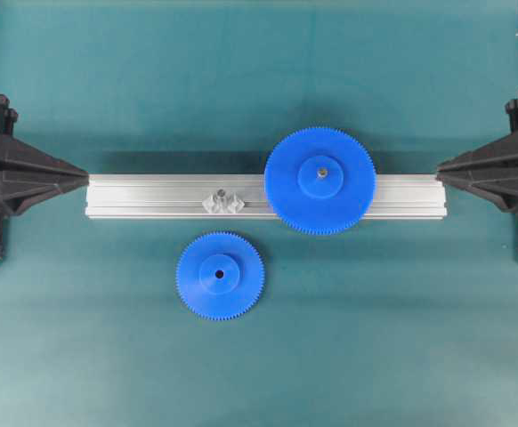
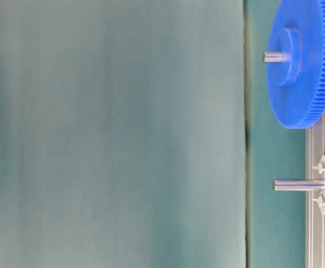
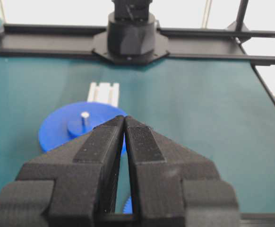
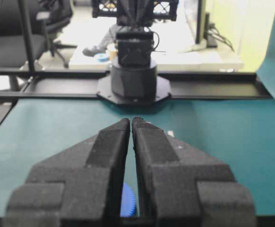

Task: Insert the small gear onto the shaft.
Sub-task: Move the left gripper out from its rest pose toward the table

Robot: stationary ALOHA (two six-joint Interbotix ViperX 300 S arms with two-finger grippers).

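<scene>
Both pincers, left [image 3: 124, 124] and right [image 4: 131, 124], are seen closed and empty; the small gear [image 1: 220, 275] is laid flat beside the rail [image 1: 152, 197].

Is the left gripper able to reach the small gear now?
Probably yes: the small gear lies flat on open mat in front of the rail, nothing on it. The left gripper, shut, must open first.

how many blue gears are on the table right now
2. The large gear sits on a shaft on the right part of the metal rail. The small gear lies flat on the table, in front of the rail. None seem hidden.
</scene>
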